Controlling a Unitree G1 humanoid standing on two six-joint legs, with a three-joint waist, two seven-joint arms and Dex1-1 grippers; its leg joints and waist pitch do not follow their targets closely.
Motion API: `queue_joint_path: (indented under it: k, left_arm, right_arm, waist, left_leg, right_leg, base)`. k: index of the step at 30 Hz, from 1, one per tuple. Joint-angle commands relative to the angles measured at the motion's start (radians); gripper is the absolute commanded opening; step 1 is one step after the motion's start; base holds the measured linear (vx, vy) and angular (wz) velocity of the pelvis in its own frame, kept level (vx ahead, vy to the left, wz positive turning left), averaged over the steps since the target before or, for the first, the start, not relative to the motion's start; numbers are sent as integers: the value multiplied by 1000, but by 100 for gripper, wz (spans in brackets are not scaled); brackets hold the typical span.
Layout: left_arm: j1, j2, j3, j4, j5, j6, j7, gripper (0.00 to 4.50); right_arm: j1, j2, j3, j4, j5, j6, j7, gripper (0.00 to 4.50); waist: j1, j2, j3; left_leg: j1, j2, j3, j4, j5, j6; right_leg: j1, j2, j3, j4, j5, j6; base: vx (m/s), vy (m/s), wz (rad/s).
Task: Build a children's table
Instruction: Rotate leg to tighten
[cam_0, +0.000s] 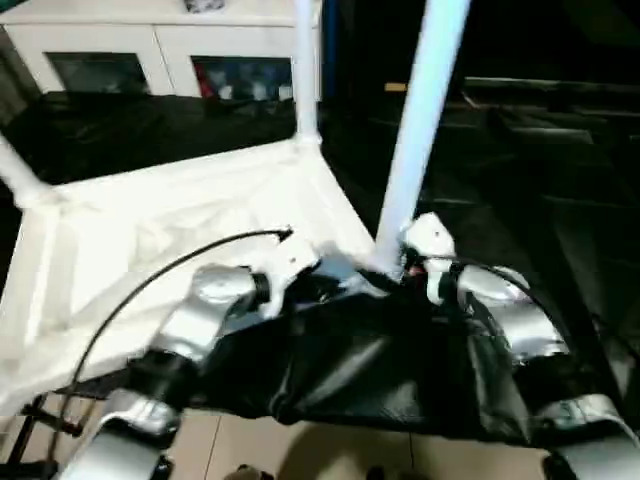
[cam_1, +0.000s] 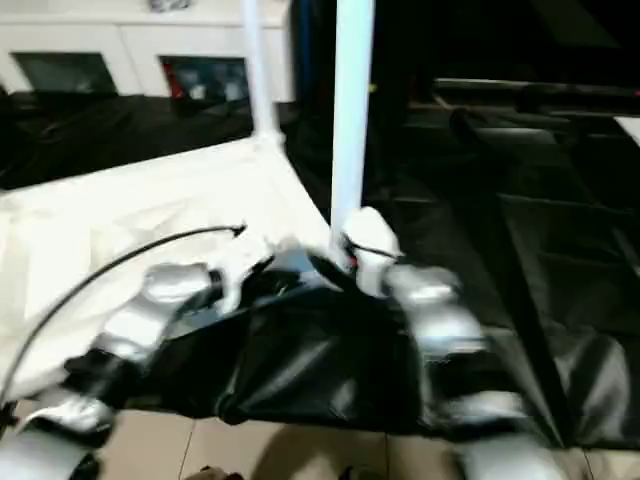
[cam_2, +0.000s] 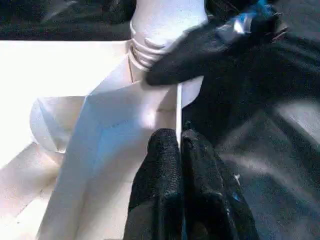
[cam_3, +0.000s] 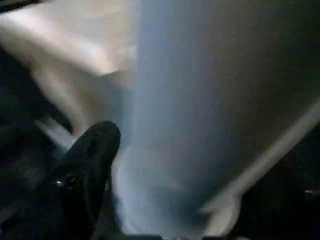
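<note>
On the tabletop (cam_0: 150, 240) (upside down), no writing reads.

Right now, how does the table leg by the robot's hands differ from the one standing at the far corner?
The near leg stands at the tabletop's corner socket closest to the robot, with both grippers at its base; the far leg stands alone at the corner toward the cabinet. The near leg leans in the left eye view; the far leg looks upright. Both are white tubes rising from the upturned tabletop.
</note>
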Motion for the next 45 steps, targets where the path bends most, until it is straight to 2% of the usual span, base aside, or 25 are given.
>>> queue_joint_path:
  k: [1, 5, 6, 7, 8, 11, 12, 14, 15, 21, 22, 26, 29, 32, 35, 36, 37, 38, 39, 40, 41, 42, 43, 45]
  left_arm:
    - [18, 19, -23, -13, -17, -13, -68, 0]
    - [21, 68, -24, -23, -32, -21, -153, 0]
    - [21, 73, -24, -24, -32, -23, -160, 0]
    - [23, 80, -24, -27, -37, -26, -172, 0]
    - [26, 89, -24, -31, -43, -28, -188, 0]
    - [35, 114, -29, -38, -55, -31, -224, 0]
    - [39, 121, -30, -41, -59, -29, -238, 0]
    - [41, 129, -32, -40, -55, -33, -241, 0]
    - [42, 132, -31, -38, -55, -36, -243, 0]
    - [49, 136, -21, -50, -72, -21, -247, 0]
    - [49, 136, -21, -50, -73, -20, -247, 0]
    - [48, 135, -18, -48, -82, -12, -250, 0]
    - [43, 131, -14, -41, -87, -6, -246, 0]
    - [27, 100, 5, -31, -89, 26, -182, 0]
    - [-18, 21, 15, 24, -50, 37, -23, 0]
    - [-19, 20, 15, 25, -49, 37, -20, 0]
    - [-46, -28, 19, 64, -22, 43, 82, 0]
    - [-51, -38, 17, 71, -15, 44, 102, 0]
    - [-67, -74, 9, 94, 10, 48, 171, 0]
    - [-74, -105, 7, 104, 16, 59, 211, 0]
    - [-74, -105, 7, 104, 16, 59, 211, 0]
    - [-84, -162, 14, 113, 11, 76, 269, 0]
    - [-87, -174, 14, 115, 12, 76, 279, 0]
    - [-90, -200, 4, 119, 19, 63, 285, 0]
  right_arm:
    - [14, -33, 37, -23, 6, -15, 98, 391]
    - [27, -77, 57, -67, 28, -20, 224, 391]
    - [27, -78, 57, -72, 34, -17, 233, 391]
    - [27, -82, 59, -78, 40, -17, 246, 391]
    - [28, -84, 61, -84, 45, -17, 259, 391]
    - [30, -84, 68, -95, 48, -16, 292, 373]
    - [32, -85, 74, -101, 50, -17, 301, 353]
    - [34, -84, 76, -105, 52, -16, 306, 350]
    - [35, -81, 76, -105, 51, -15, 307, 327]
    - [32, -67, 71, -103, 56, -14, 322, 286]
    - [32, -67, 71, -103, 56, -14, 322, 286]
    - [34, -59, 72, -107, 65, -13, 323, 277]
    - [46, -44, 69, -115, 71, -3, 303, 274]
    - [61, 11, 59, -120, 57, 28, 195, 273]
    - [46, 121, 32, -51, -2, 61, -61, 272]
    - [45, 123, 32, -49, -2, 62, -65, 272]
    - [23, 186, 5, -1, -20, 87, -214, 272]
    - [16, 200, -3, 11, -24, 92, -252, 272]
    - [-9, 248, -30, 53, -39, 111, -388, 272]
    - [-28, 283, -50, 78, -45, 125, -479, 272]
    - [-28, 283, -50, 78, -45, 125, -479, 272]
    - [-56, 336, -78, 108, -39, 141, -574, 272]
    - [-62, 345, -74, 112, -43, 135, -579, 272]
    - [-81, 372, -54, 125, -74, 108, -587, 272]
  waist:
    - [8, -12, -60]
    - [11, -10, -57]
    - [11, -7, -56]
    - [10, -10, -56]
    - [10, -9, -56]
    - [7, -9, -59]
    - [7, -10, -59]
    - [8, -12, -62]
    - [9, -13, -62]
    - [10, -13, -65]
    - [11, -9, -66]
    - [12, -9, -69]
    - [11, -8, -65]
    - [9, -9, -62]
    - [1, -8, -56]
    - [-1, -8, -57]
    - [-3, -2, -55]
    - [-7, -2, -53]
    - [-8, 0, -53]
    - [-12, -1, -52]
    - [-9, 0, -53]
    - [-9, 4, -53]
    - [-9, 0, -53]
    - [-4, 2, -58]
  left_leg:
    - [3, 39, -7, -62, -191, 104]
    - [7, 43, -9, -68, -233, 79]
    - [7, 43, -9, -68, -235, 76]
    - [7, 43, -9, -69, -239, 72]
    - [7, 43, -10, -69, -238, 70]
    - [5, 43, -10, -68, -227, 71]
    - [5, 43, -9, -67, -217, 73]
    - [6, 43, -8, -65, -205, 75]
    - [6, 44, -7, -65, -202, 75]
    - [6, 42, -8, -64, -205, 64]
    - [6, 42, -8, -64, -201, 63]
    - [6, 42, -7, -62, -183, 67]
    - [5, 42, -7, -62, -190, 69]
    - [5, 41, -8, -66, -197, 58]
    - [9, 36, -9, -68, -236, 32]
    - [12, 34, -13, -69, -255, 15]
    - [12, 36, -16, -73, -273, 5]
    - [14, 36, -14, -74, -288, -1]
    - [18, 36, -17, -74, -308, -15]
    - [19, 34, -18, -75, -324, -21]
    - [21, 34, -19, -75, -325, -22]
    - [25, 33, -17, -73, -330, -21]
    - [22, 32, -16, -74, -327, -19]
    - [18, 33, -15, -73, -304, -8]
  right_leg:
    - [55, -76, 46, -71, -207, -243]
    - [51, -75, 47, -74, -274, -231]
    - [51, -74, 47, -74, -272, -232]
    - [52, -74, 47, -74, -269, -233]
    - [52, -74, 48, -73, -265, -233]
    - [54, -75, 48, -70, -242, -240]
    - [54, -75, 48, -69, -231, -245]
    - [54, -74, 48, -68, -222, -250]
    - [54, -74, 48, -67, -218, -251]
    - [57, -75, 48, -68, -241, -243]
    - [56, -75, 48, -67, -232, -244]
    - [58, -74, 47, -62, -192, -256]
    - [57, -73, 47, -63, -197, -257]
    - [57, -75, 49, -66, -218, -250]
    - [49, -73, 47, -78, -315, -223]
    - [50, -74, 47, -81, -363, -206]
    - [49, -74, 46, -85, -388, -192]
    - [43, -72, 46, -87, -400, -189]
    - [43, -74, 47, -89, -413, -184]
    - [42, -73, 46, -90, -427, -179]
    - [42, -74, 46, -91, -428, -174]
    - [36, -74, 49, -94, -424, -175]
    - [38, -74, 49, -95, -418, -174]
    - [42, -73, 50, -90, -361, -178]
  base:
    - [0, 0, 0]
    - [0, 0, 0]
    - [0, 0, 0]
    - [0, 0, 0]
    - [0, 0, 0]
    - [0, 0, 0]
    - [0, 0, 0]
    - [0, 0, 0]
    - [0, 0, 0]
    - [0, 0, 0]
    - [0, 0, 0]
    - [0, 0, 0]
    - [0, 0, 0]
    - [0, 0, 0]
    - [0, 0, 0]
    - [0, 0, 0]
    - [0, 0, 0]
    - [0, 0, 0]
    - [0, 0, 0]
    - [0, 0, 0]
    - [0, 0, 0]
    - [0, 0, 0]
    - [0, 0, 0]
    - [0, 0, 0]
